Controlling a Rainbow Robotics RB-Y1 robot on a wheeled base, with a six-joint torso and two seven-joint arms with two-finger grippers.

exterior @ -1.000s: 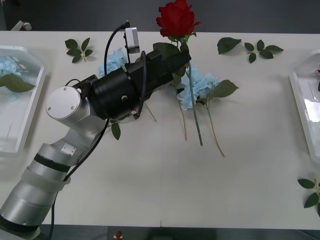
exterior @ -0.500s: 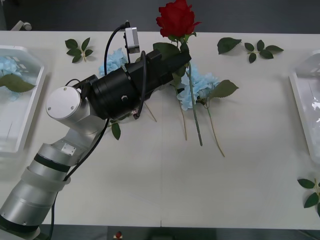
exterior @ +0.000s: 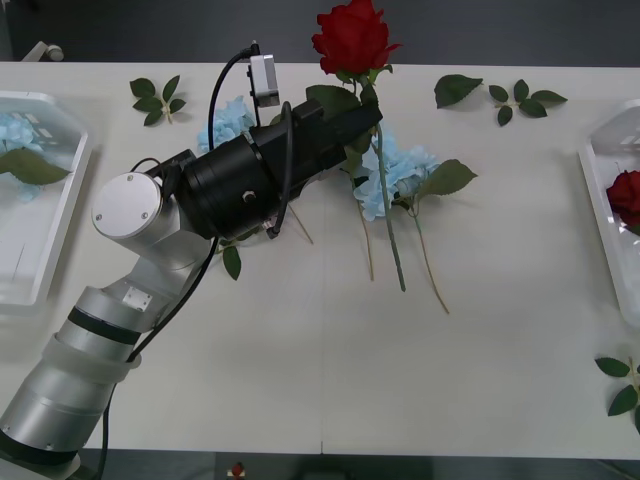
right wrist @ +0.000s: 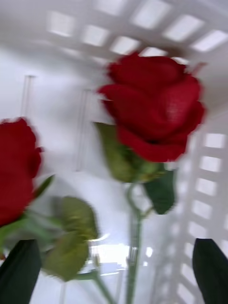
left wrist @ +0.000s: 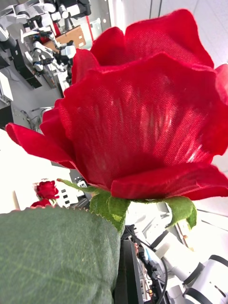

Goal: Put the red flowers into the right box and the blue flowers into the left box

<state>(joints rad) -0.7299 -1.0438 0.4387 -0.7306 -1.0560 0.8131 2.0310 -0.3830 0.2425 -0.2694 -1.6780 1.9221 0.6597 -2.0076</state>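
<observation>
Front view: a red rose (exterior: 354, 38) is held level over the bench (exterior: 320, 370), clamped at the stem in the left claw (exterior: 368, 118), and could be snagged on blue flowers (exterior: 398, 172) beneath.

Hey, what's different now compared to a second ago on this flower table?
A red rose has come into sight in the right box at the table's right edge; half a second ago that spot showed bare white tray. The right gripper hangs over that box with jaws open. Unchanged: the left gripper holds the other red rose level by its stem, and the blue flowers lie beneath it.
</observation>
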